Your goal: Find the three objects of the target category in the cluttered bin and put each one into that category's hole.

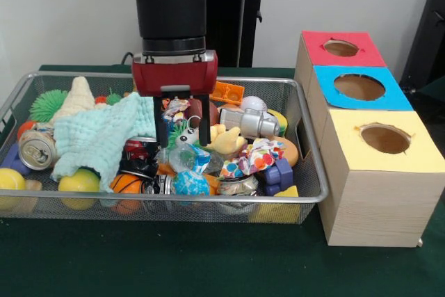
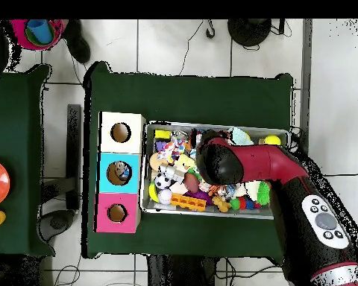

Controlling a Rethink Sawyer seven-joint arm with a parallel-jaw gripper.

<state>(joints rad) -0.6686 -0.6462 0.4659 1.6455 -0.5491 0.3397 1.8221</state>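
The silver wire-mesh bin point(image 1: 208, 199) sits on the green table, packed with toys, balls and cans; it also shows in the overhead view point(image 2: 204, 215). My gripper point(image 1: 182, 133) hangs tilted over the bin's middle. Its fingers point(image 1: 161, 130) are spread and hover above the clutter. In the overhead view the arm point(image 2: 242, 165) hides the gripper. The blue-framed hole point(image 1: 359, 87) is the middle one of three boxes right of the bin, and it also shows in the overhead view point(image 2: 120, 173).
The red-framed hole point(image 1: 341, 48) and the yellow-framed hole point(image 1: 384, 138) flank the blue one. In the bin lie a pale green cloth point(image 1: 104, 133), a can point(image 1: 38, 149), a yellow ball point(image 1: 78, 182), a silver toy point(image 1: 250, 123), a yellow duck point(image 1: 228, 142) and a polka-dot cloth point(image 1: 254, 158).
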